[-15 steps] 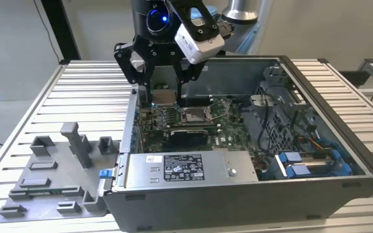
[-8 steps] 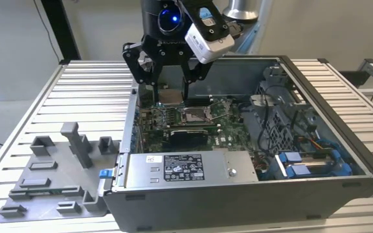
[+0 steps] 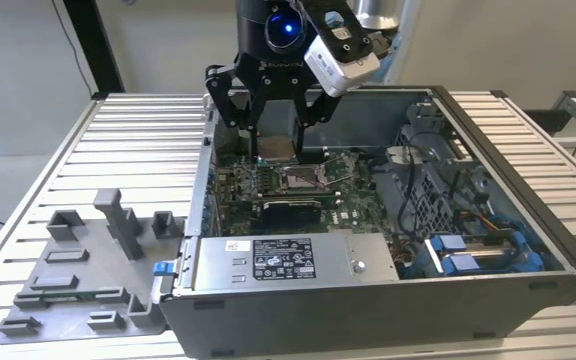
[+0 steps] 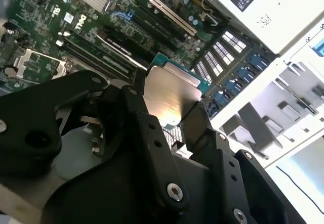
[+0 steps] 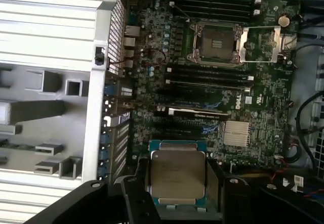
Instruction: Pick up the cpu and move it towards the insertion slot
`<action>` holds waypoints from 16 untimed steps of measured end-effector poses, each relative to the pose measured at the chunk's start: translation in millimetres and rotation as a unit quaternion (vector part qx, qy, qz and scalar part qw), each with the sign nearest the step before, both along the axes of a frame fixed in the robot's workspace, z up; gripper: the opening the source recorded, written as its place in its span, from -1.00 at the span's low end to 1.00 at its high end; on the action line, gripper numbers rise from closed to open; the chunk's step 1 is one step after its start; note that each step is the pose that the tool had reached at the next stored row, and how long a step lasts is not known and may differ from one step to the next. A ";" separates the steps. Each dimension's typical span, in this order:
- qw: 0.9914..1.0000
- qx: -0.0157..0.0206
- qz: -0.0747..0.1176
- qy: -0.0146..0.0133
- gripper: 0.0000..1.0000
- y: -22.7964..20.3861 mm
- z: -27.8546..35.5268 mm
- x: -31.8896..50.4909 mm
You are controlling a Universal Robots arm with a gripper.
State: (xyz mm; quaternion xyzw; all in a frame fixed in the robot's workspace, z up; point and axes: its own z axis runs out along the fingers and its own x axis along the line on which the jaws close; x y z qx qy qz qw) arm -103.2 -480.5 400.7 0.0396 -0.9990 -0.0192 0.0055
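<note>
Silver cpu (image 5: 178,177) clamped in gripper (image 5: 177,183) | above motherboard (image 5: 212,107)

Gripper (image 5: 177,183) downward, jaws clamped on load.

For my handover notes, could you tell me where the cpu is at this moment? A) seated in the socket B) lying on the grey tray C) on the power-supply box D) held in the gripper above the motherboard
D: the gripper grips the cpu by its edges over the motherboard, short of the open insertion slot.
</note>
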 end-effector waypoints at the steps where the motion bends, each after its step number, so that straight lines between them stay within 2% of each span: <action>1: 1.000 0.000 0.000 0.000 -1.00 1.2 -0.1 1.9; 12: 1.000 0.000 -0.007 0.000 -1.00 13.7 -2.1 25.1; 16: 1.000 0.000 -0.020 0.000 -1.00 15.1 -3.0 27.9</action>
